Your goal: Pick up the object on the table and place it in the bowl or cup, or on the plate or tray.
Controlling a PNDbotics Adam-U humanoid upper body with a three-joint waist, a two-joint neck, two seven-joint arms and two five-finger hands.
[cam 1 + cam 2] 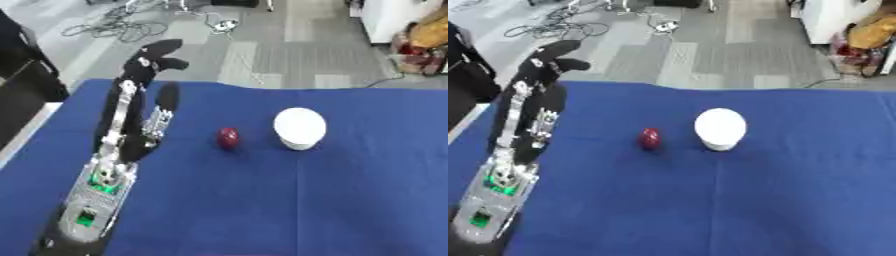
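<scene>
Table (350, 200): covered with a blue cloth; it fills most of both views, and its far edge meets a grey floor.
Red object (227, 137): small, round and dark red; it lies on the cloth near the middle of the table, at about 9 o'clock from the bowl, just beside it but not touching it; no hand touches it.
Bowl (299, 128): white and rounded, with its wider part on top; it stands on the cloth at about 3 o'clock from the red object; whether anything is inside cannot be seen.
Left arm (109, 170): silver and black with small green lights; it comes in from the lower left corner and points toward 12 o'clock, along the left side of the table.
Left hand (149, 62): black; it is raised above the far left edge of the table, at about 10 o'clock from the red object and well apart from it; the fingers are spread and relaxed, and they hold nothing.
Right hand: it does not show in either view.
Floor (289, 50): grey, at 12 o'clock beyond the table; some cables (122, 25) lie on it at the upper left.
</scene>
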